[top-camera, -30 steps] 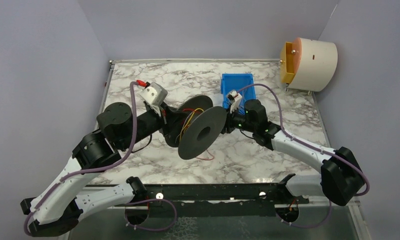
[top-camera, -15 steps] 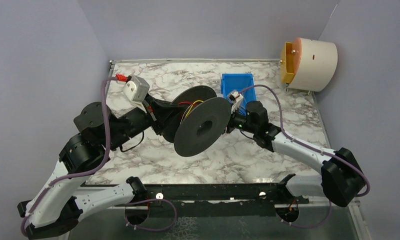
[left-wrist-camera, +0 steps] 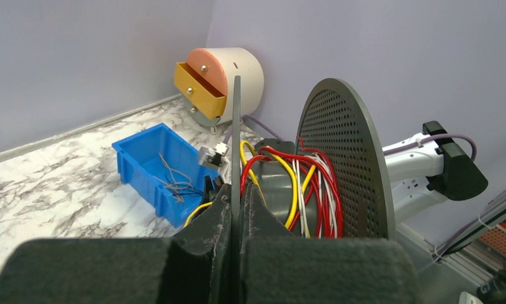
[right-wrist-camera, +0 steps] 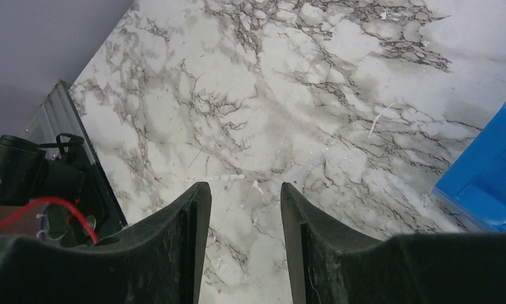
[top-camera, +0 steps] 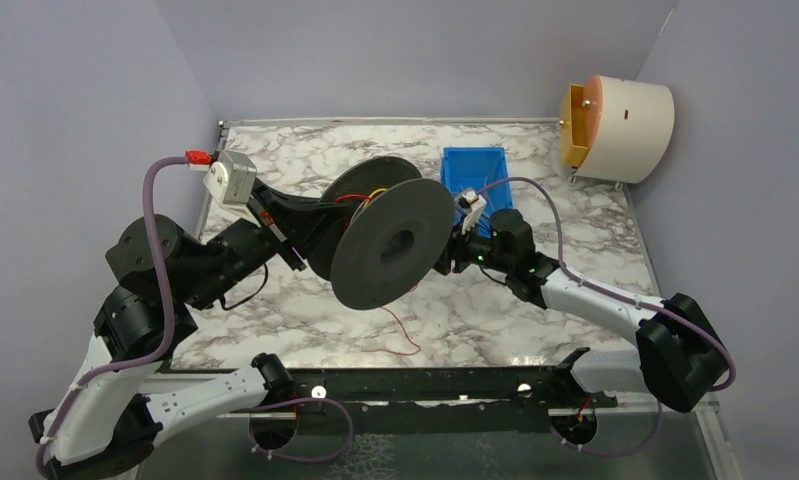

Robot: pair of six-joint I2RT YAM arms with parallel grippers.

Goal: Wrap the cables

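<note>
A black spool [top-camera: 393, 245] hangs tilted above the middle of the table, its perforated flange [left-wrist-camera: 342, 158] facing the right arm. My left gripper [left-wrist-camera: 237, 193] is shut on the thin edge of the spool's other flange [left-wrist-camera: 237, 126]. Red, yellow and white cables [left-wrist-camera: 301, 183] are wound round the hub. One red cable end [top-camera: 405, 335] hangs down to the marble below the spool. My right gripper [right-wrist-camera: 245, 190] is open with nothing between its fingers. It sits just right of the spool [top-camera: 449, 257], low over the table.
A blue bin [top-camera: 475, 165] with a few thin wires in it [left-wrist-camera: 171, 180] stands behind the right gripper. At the back right corner is a round white drawer unit [top-camera: 620, 125] with a yellow drawer pulled out. The table's black front rail [top-camera: 415, 385] runs between the arm bases.
The left arm has swung the spool up and to the left, turning it. The right gripper has opened wider. More of the red cable end trails below the spool.
</note>
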